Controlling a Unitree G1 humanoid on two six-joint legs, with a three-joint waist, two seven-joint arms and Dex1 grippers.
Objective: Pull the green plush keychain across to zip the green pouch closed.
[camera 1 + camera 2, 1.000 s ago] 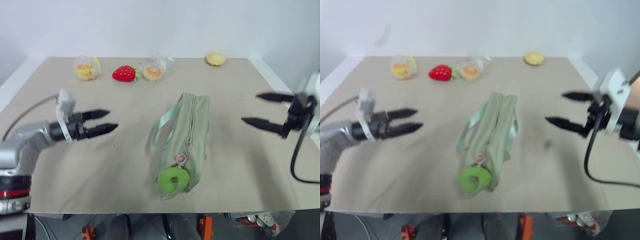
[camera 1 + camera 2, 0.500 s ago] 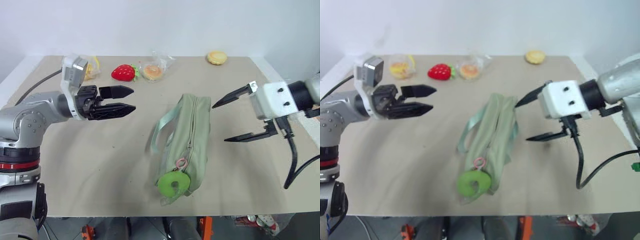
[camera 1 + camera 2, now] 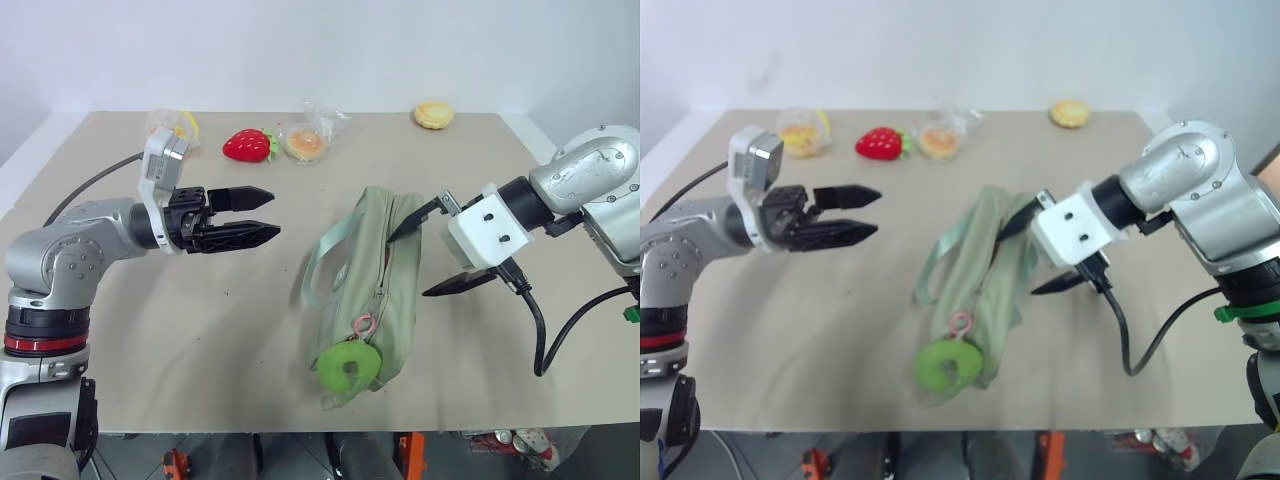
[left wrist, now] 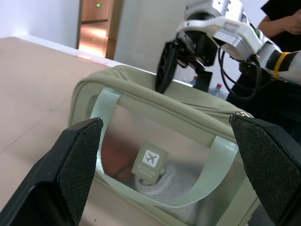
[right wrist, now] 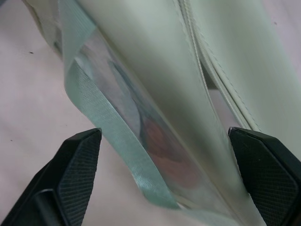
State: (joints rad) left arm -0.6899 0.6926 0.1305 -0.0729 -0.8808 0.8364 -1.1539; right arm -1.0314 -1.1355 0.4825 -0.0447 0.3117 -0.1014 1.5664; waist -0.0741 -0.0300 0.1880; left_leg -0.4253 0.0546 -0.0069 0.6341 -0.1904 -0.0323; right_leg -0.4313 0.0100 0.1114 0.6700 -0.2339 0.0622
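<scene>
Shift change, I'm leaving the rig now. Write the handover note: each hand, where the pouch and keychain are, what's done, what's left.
Left hand: open, holding nothing, hovering above the table to the left of the green pouch, fingers pointing at it.
Right hand: open, empty, straddling the far end of the pouch from the right side, not gripping.
Pouch: lying mid-table, lengthwise away from the robot, zipper up.
Green plush keychain: at the pouch's near end, resting on it, untouched.
Done: both hands brought near the pouch.
Left: steady the pouch, grasp the keychain, pull it along the zipper to the far end.
</scene>
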